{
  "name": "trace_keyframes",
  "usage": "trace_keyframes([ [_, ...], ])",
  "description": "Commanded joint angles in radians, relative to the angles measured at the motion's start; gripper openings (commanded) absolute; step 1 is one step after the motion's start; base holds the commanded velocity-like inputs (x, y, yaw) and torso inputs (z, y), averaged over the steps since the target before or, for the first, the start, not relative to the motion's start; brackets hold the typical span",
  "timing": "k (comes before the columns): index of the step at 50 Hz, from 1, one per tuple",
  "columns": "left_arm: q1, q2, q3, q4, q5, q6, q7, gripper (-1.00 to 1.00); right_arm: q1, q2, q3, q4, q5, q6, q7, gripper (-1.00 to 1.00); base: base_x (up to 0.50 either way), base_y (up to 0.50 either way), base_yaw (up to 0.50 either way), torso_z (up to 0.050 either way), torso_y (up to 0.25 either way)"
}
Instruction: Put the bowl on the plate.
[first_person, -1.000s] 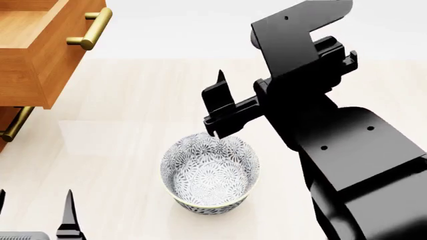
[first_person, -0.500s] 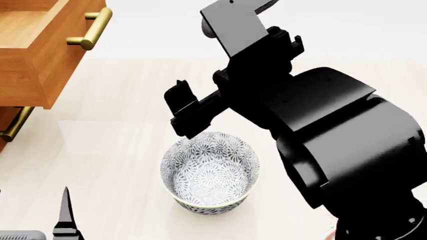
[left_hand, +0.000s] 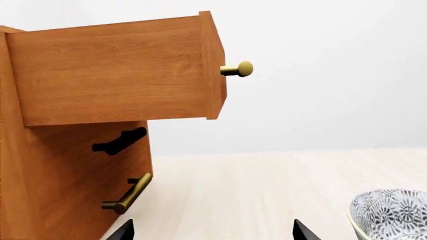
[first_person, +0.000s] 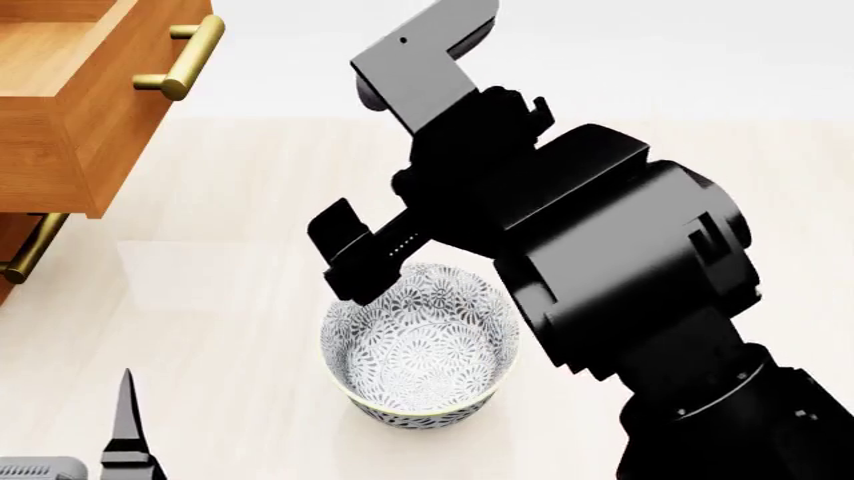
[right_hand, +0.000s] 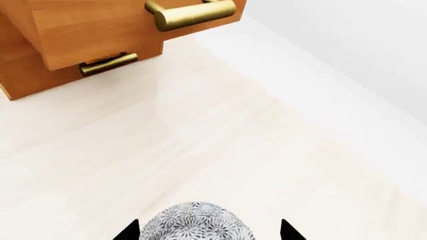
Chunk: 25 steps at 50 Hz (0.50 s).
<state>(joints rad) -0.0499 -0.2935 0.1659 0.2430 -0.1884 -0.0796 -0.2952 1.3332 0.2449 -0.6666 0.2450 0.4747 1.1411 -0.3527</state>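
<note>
right claw (right_hand: 203, 231), tips spread and empty, hangs over the bowl (first_person: 419, 345); we judge it nearer than the left claw (left_hand: 212, 231), also open.

Nothing here can be read: no lettering, label, brand or number shows on the bowl (first_person: 419, 352), the wooden drawer unit (left_hand: 80, 125) beside it, or the counter (first_person: 267, 250).

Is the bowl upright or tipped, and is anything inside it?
Upright and empty: the bowl sits on its base on the table, rim level, patterned interior fully visible.
</note>
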Motion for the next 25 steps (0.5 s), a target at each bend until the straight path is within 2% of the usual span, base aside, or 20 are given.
trace_keyframes([
  [1, 0.004, -0.006, -0.004, -0.009, -0.006, 0.014, -0.002, 1.00, 0.011, -0.035, -0.068, 0.101, -0.014, -0.016, -0.042, 1.00, 0.00, 0.00, 0.00, 0.000, 0.000],
  [25, 0.019, -0.017, -0.001, 0.032, -0.012, -0.007, -0.021, 1.00, 0.034, -0.107, -0.148, 0.282, -0.045, -0.103, -0.099, 1.00, 0.00, 0.00, 0.00, 0.000, 0.000],
])
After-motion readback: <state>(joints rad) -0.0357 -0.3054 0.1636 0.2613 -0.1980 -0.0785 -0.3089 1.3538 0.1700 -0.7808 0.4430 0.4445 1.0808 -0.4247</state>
